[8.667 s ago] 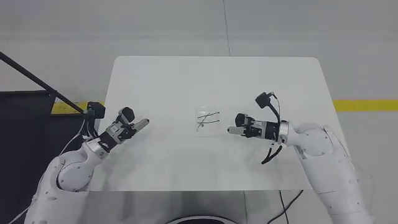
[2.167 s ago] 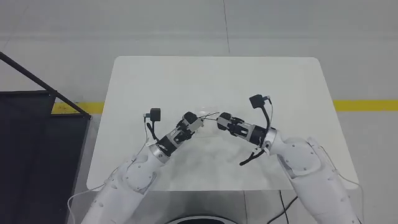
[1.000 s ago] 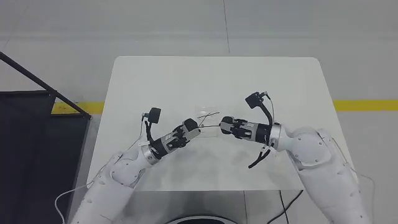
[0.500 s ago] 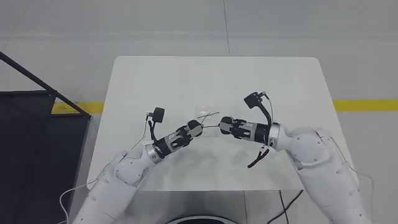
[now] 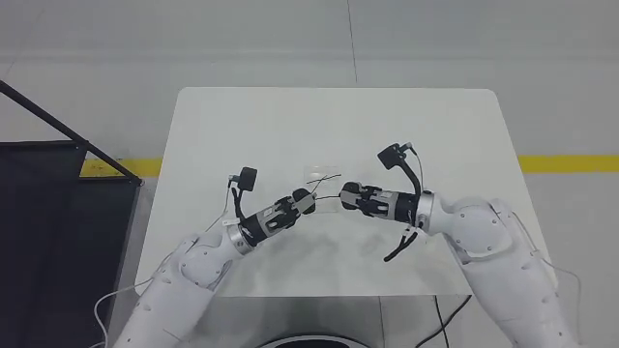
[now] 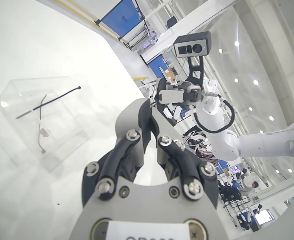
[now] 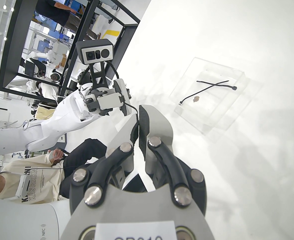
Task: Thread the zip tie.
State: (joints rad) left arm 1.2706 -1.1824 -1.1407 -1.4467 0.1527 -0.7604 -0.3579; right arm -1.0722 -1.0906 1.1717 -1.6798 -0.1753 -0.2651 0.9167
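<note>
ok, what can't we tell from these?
- Whether the tail of the zip tie has entered its head: too small in top view; the right pincer covers it in right wrist view.
- How the left pincer holds the tie: behind its own fingers, left wrist view.
- Pale scrap in the clear box: too small, both wrist views.

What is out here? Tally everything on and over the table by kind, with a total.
Zip ties: 3, two crossed in the tray, one, the held zip tie, pinched between both tools
Clear tray: 1
Pinkish scrap: 1, in the tray
Tools: 2, left tool and right tool
Total: 7
</note>
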